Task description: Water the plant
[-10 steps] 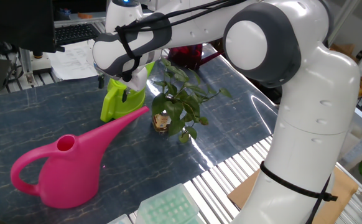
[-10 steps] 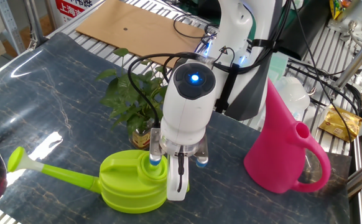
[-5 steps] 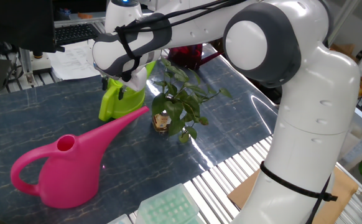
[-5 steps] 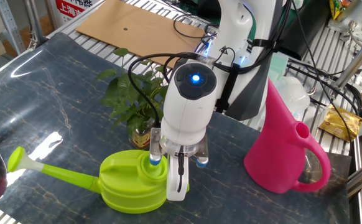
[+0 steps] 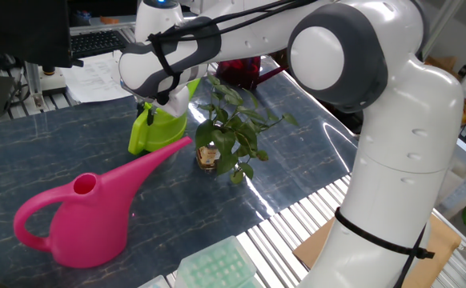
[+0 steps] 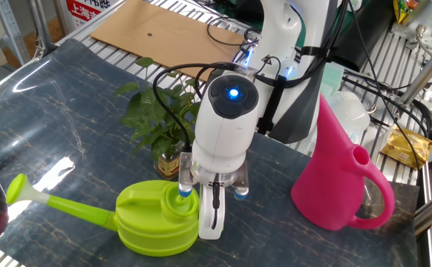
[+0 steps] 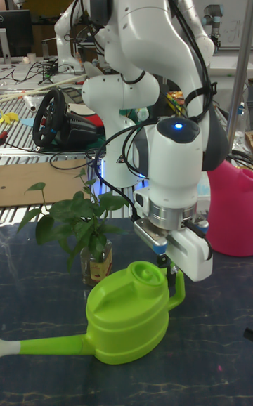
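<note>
Grasp step: gripper (image 7: pixel 171 270) jaws closing on the green can's (image 6: pixel 153 219) handle, can still on the bench (image 6: pixel 67 126). Plant (image 6: pixel 160 119) sits at the can's 12 o'clock, just beside it. Next: lift, swing spout over leaves, tip.

— Surface? 
— Dark marbled worktop (image 6: pixel 75 111).
— Items resting on it? 
— Plant (image 6: pixel 159 119) in its jar at centre; pink watering can (image 6: pixel 335 185) right; lime-green watering can (image 6: pixel 145 219) at near edge.
</note>
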`<state>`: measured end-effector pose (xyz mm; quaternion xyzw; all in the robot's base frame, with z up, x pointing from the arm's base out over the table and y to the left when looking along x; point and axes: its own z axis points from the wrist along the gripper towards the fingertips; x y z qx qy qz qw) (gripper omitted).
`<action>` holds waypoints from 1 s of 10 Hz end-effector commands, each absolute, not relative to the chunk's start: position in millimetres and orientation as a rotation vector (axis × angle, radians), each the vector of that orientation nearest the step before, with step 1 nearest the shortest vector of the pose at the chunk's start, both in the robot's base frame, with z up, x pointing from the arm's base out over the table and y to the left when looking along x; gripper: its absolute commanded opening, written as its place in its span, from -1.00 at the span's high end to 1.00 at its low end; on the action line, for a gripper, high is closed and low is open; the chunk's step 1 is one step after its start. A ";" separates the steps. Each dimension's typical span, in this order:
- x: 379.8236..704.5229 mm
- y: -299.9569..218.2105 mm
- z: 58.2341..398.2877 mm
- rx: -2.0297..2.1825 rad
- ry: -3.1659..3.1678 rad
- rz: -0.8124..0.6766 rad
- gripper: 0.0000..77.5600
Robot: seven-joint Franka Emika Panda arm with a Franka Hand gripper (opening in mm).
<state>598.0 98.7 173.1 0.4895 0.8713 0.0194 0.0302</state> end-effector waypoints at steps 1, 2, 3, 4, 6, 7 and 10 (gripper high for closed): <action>599.2 98.8 175.3 1.512 2.678 0.058 0.97; 599.2 98.8 175.3 1.512 2.678 0.058 0.97; 599.2 98.8 175.3 1.512 2.678 0.058 0.97; 599.2 98.8 175.3 1.512 2.678 0.058 0.97; 598.3 102.4 198.0 1.554 2.651 0.064 0.97; 597.8 103.8 201.6 1.554 2.648 0.066 0.97; 594.7 112.4 212.5 1.571 2.628 0.066 0.97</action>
